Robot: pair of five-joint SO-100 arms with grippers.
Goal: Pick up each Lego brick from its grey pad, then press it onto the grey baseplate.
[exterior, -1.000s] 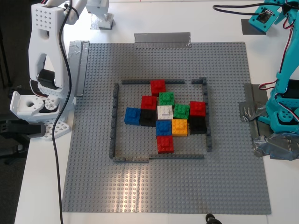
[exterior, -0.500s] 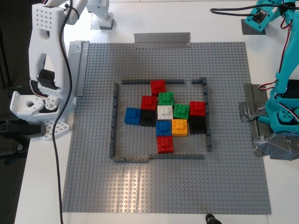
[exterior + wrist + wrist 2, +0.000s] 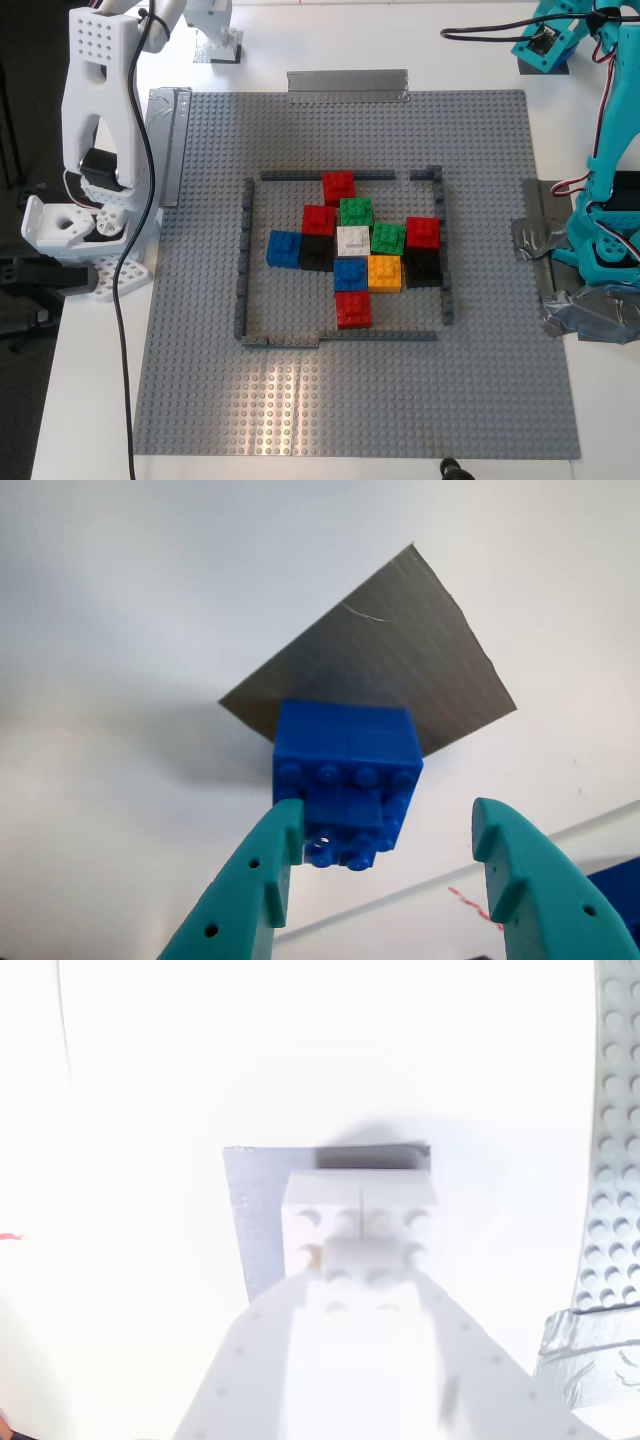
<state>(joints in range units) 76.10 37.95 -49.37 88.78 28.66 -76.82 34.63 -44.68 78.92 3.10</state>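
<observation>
While wide apart, first claw (image 3: 385,865) beside blue brick (image 3: 347,770); second closed on white brick.

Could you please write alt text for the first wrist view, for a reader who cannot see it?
A blue Lego brick sits on a grey pad on a white table, with my first gripper open around it, one teal finger at each side.

White tabletop (image 3: 330,40) all round. Silver tape strips (image 3: 347,84) lie flat along the plate's far edge, another down the exterior view's left (image 3: 170,140), and crumpled tape (image 3: 585,315) sits at its right. A black cable (image 3: 122,330) trails across.
</observation>
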